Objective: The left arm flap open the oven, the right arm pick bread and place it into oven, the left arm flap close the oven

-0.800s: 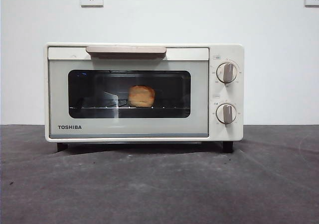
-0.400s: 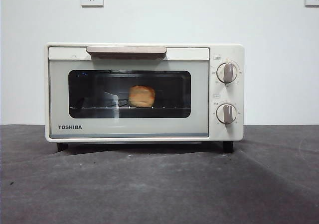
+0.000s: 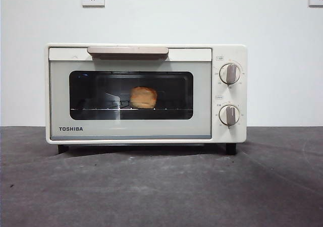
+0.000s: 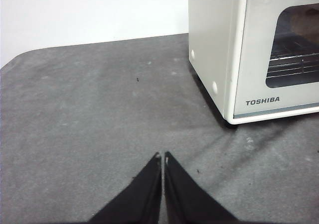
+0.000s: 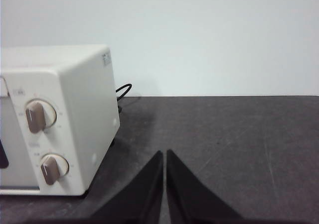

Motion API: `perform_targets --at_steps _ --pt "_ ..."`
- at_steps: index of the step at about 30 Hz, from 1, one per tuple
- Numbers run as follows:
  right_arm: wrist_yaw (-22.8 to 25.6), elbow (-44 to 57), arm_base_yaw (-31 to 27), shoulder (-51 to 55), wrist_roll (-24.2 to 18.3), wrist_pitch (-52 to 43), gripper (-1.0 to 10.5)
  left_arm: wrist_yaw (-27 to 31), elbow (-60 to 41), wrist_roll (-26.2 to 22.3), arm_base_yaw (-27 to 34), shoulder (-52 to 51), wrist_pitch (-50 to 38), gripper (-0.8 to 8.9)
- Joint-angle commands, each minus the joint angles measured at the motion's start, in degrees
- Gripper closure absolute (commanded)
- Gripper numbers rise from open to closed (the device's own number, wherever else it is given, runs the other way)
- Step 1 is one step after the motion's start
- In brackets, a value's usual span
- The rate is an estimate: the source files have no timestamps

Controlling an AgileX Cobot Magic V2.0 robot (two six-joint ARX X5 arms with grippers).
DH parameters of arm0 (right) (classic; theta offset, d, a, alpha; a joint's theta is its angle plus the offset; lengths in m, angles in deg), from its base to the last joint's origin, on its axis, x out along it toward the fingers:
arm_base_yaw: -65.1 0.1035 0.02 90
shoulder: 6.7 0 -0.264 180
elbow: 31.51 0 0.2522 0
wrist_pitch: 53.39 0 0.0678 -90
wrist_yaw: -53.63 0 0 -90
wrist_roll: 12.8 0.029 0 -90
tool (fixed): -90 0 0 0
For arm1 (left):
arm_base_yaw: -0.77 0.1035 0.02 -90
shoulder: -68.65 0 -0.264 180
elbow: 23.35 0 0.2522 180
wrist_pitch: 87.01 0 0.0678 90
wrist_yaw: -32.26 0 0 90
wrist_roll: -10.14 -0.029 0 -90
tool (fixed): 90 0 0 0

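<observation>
The oven stands shut on the dark table, its handle at 12 o'clock on the door, and the bread sits on the wire rack inside, a little right of centre behind the glass. Both the left gripper and the right gripper are closed on nothing, well clear of the oven (one to each side). Little can go wrong now, I judge; only a door not fully latched could drop open.
</observation>
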Motion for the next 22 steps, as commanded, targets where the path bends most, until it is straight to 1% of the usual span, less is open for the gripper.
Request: perform_targets --at_steps 1,5,10,13,17,22 --pt "0.28 1.84 -0.07 1.55 0.02 -0.59 9.4 0.11 -0.98 0.39 0.02 -0.15 0.35 7.97" --pt "0.61 3.67 -0.09 3.08 1.29 0.77 9.4 0.11 -0.98 0.39 0.02 -0.15 0.35 7.97" --pt "3.10 3.67 -0.07 3.10 1.33 4.28 9.4 0.11 -0.98 0.39 0.02 -0.15 0.35 7.97" --pt "3.43 3.67 -0.07 3.10 1.31 8.46 9.4 0.11 -0.98 0.39 0.02 -0.15 0.35 7.97" --pt "5.51 3.67 -0.07 3.10 1.33 13.14 9.4 0.11 -0.98 0.39 0.02 -0.15 0.35 7.97" --pt "5.77 3.67 -0.07 3.10 1.90 11.93 9.4 0.11 -0.98 0.39 0.02 -0.15 0.35 7.97"
